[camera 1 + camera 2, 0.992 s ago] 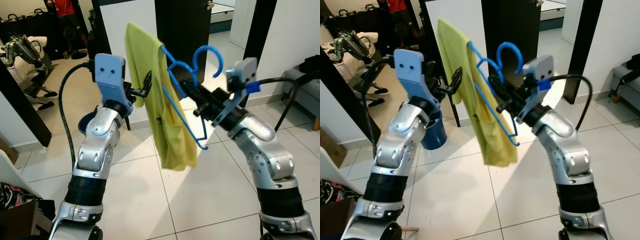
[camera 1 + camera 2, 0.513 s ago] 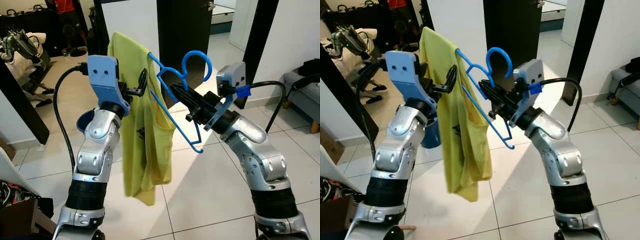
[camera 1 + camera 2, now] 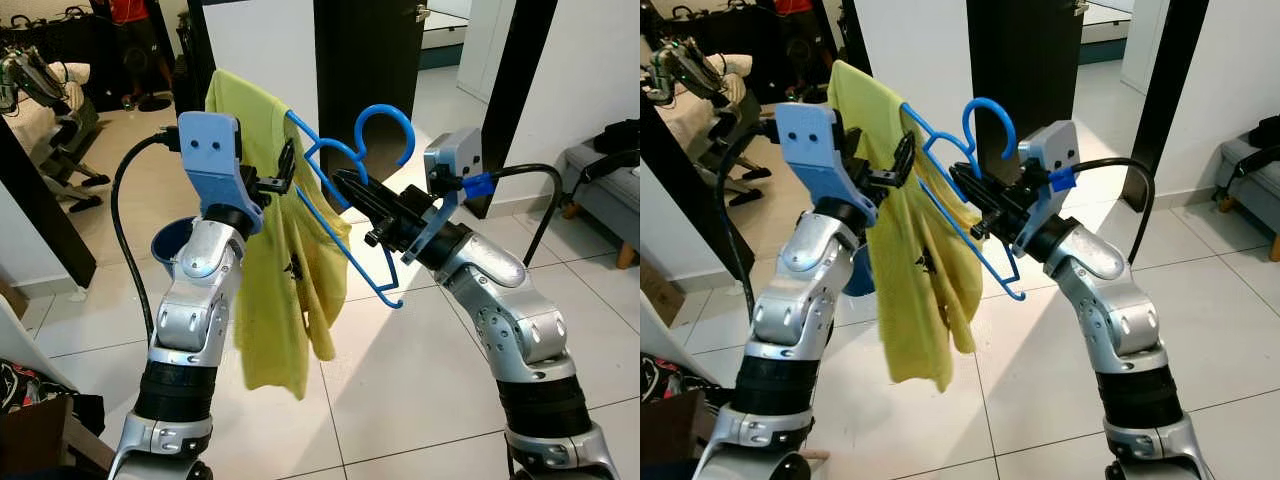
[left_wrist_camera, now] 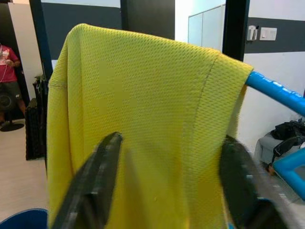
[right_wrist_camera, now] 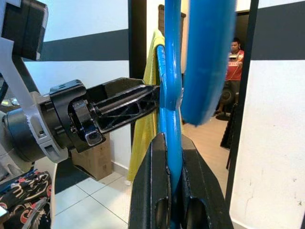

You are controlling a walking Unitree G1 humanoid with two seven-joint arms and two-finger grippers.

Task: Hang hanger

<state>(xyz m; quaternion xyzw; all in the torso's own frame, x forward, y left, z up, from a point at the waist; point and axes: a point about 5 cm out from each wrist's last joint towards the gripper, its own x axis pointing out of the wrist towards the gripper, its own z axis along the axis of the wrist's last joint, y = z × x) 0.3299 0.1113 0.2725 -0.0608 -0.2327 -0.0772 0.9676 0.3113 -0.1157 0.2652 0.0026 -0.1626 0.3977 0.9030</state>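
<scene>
Blue plastic coat hanger (image 3: 350, 215) with a curved hook on top, held up in mid-air between both arms, well above the pale tiled floor (image 3: 420, 360). Draped over one shoulder of it, a yellow mesh sports shirt (image 3: 275, 290), hanging slack and bunched to the robot's left, hem loose. Right claw (image 3: 345, 187) clenched on the hanger's neck just under the hook, thin black fingers pinching the blue bar. Left claw (image 3: 902, 160) released, fingers spread either side of the shirt's shoulder fold, close to the cloth. No rail or rod to be made out ahead. To do the step well, probably: keep the pinch at the neck firm, hook upright, shirt steadied against sliding off. Behind, a dark doorway (image 3: 365, 80) and white walls.
</scene>
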